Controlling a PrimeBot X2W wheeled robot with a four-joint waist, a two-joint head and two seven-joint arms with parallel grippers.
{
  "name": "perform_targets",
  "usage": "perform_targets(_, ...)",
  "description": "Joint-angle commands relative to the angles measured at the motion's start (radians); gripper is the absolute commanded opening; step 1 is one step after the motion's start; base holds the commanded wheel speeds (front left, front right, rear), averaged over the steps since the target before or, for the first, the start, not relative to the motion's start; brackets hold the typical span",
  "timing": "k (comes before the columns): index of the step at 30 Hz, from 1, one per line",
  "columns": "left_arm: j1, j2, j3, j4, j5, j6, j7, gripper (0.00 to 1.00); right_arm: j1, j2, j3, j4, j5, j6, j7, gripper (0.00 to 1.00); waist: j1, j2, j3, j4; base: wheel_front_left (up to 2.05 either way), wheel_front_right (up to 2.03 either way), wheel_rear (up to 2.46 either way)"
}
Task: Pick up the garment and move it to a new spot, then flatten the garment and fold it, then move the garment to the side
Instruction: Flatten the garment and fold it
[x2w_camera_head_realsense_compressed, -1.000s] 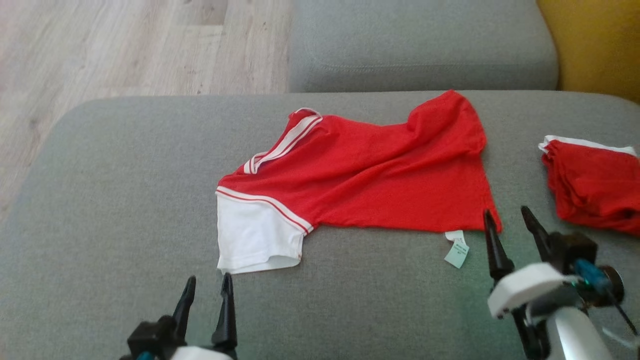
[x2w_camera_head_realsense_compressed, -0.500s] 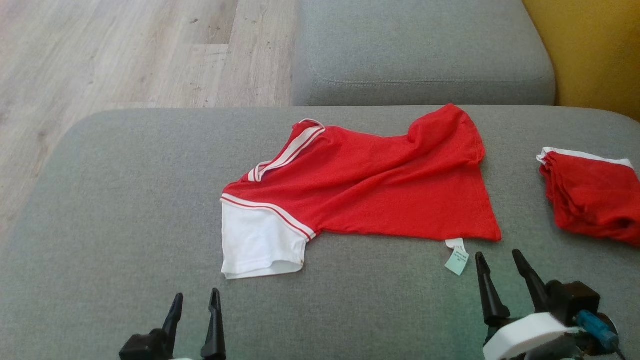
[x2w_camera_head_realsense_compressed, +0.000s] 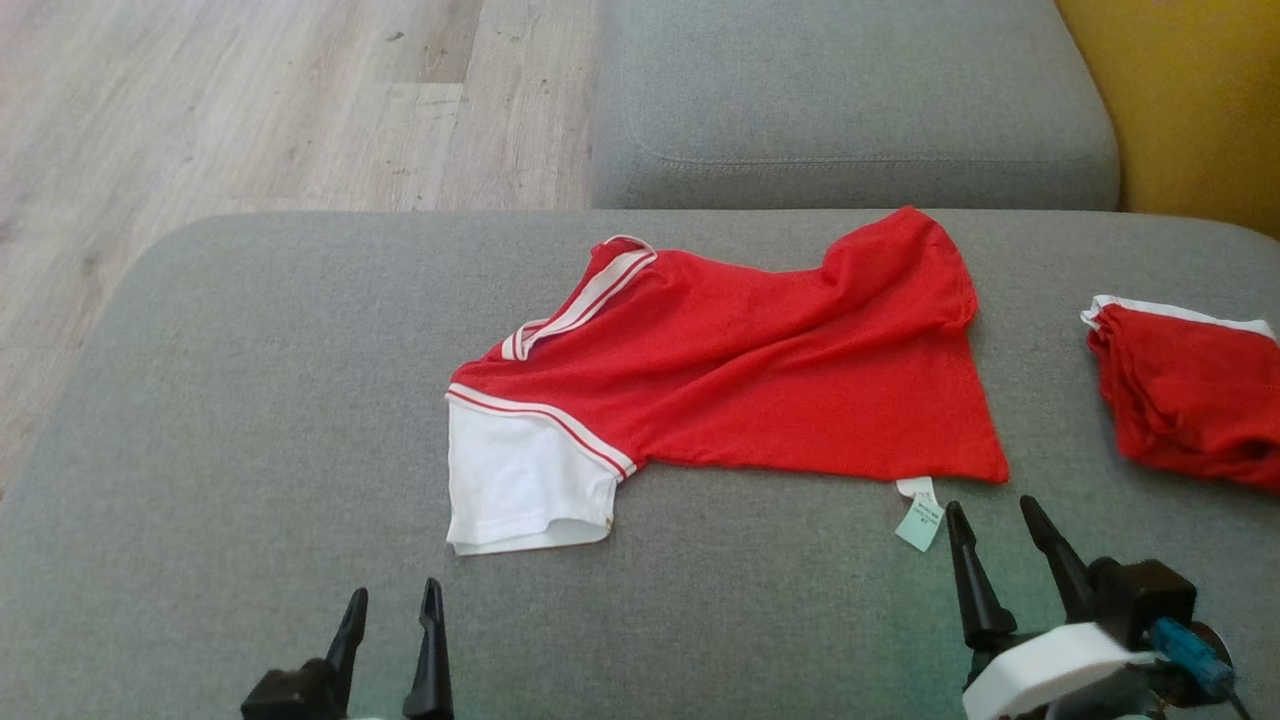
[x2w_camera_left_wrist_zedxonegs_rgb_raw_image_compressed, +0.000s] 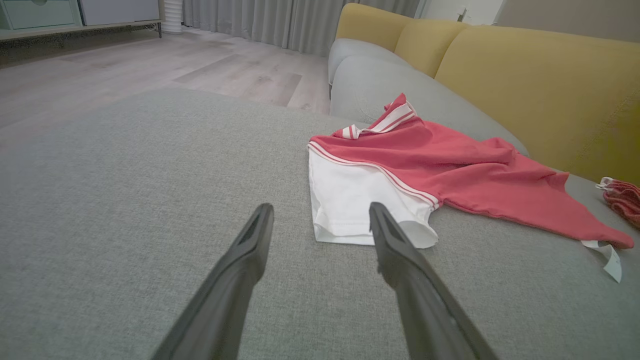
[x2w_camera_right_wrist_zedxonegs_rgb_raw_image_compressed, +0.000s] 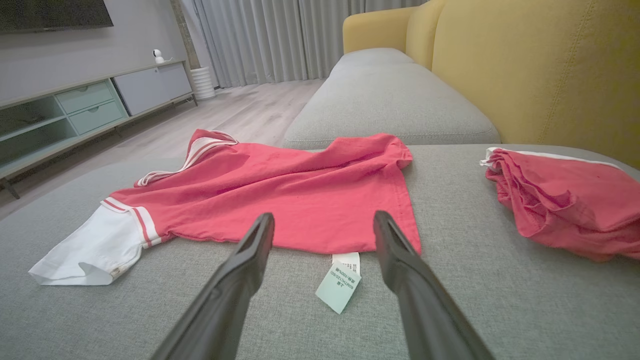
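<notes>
The red shirt (x2w_camera_head_realsense_compressed: 760, 380) lies spread out in the middle of a broad grey seat cushion (x2w_camera_head_realsense_compressed: 250, 420). It is somewhat rumpled, with soft creases running across its body and its far right corner bunched up. One white sleeve (x2w_camera_head_realsense_compressed: 515, 485), edged with a red-and-white stripe, points toward the robot on the left side, and the striped collar (x2w_camera_head_realsense_compressed: 580, 305) stands slightly raised behind it. A pale care label (x2w_camera_head_realsense_compressed: 920, 520) sticks out from the shirt's near right corner and lies flat on the cushion. The left gripper (x2w_camera_head_realsense_compressed: 395, 588) hovers at the near edge of the cushion, its two dark fingers parted wide and holding nothing; its tips point at the sleeve's cuff, near it but not touching. The right gripper (x2w_camera_head_realsense_compressed: 990, 502) is likewise wide open and empty, just beside the care label. In the right wrist view the label lies between the lines of its two fingers, and neither fingertip touches the cloth. Well to the right, apart from the shirt, a second red garment (x2w_camera_head_realsense_compressed: 1190, 400) with a white edge sits in a folded heap on the same cushion. Beyond the cushion are a neighbouring grey cushion (x2w_camera_head_realsense_compressed: 850, 100), a yellow backrest (x2w_camera_head_realsense_compressed: 1190, 100) and a wooden floor (x2w_camera_head_realsense_compressed: 250, 100).
</notes>
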Motion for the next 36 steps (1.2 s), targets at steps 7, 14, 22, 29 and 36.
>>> perform_targets(7, -0.081, 0.028, 0.027, -0.027, 0.002, 0.005, 0.018, 1.00, -0.024, -0.006, 0.028, -0.046, 0.000, 0.007, 0.005, 1.00, 0.0000, -0.0001, 0.019, 0.001, 0.00, 0.00, 0.00)
perform_targets(14, -0.174, 0.022, 0.019, 0.012, -0.008, -0.004, 0.094, 1.00, -0.041, -0.006, 0.032, -0.059, -0.012, 0.007, 0.014, 1.00, 0.0000, -0.0001, 0.052, -0.010, 0.00, 0.00, 0.00)
perform_targets(22, -0.307, -0.021, 0.029, 0.162, -0.057, -0.012, 0.198, 1.00, -0.078, -0.006, 0.042, -0.085, -0.032, 0.007, 0.032, 1.00, 0.0000, -0.0001, 0.139, -0.061, 0.00, 0.00, 0.00)
perform_targets(29, -0.374, -0.047, 0.031, 0.265, -0.082, -0.033, 0.231, 1.00, -0.105, -0.006, 0.021, -0.098, -0.047, 0.007, 0.036, 1.00, 0.0000, -0.0001, 0.200, -0.088, 0.00, 0.00, 0.00)
perform_targets(36, -0.405, -0.062, 0.009, 0.311, -0.088, -0.047, 0.273, 0.00, -0.140, -0.006, -0.041, -0.068, -0.070, 0.007, 0.063, 1.00, 0.0000, -0.0001, 0.225, -0.080, 0.00, 0.00, 0.00)
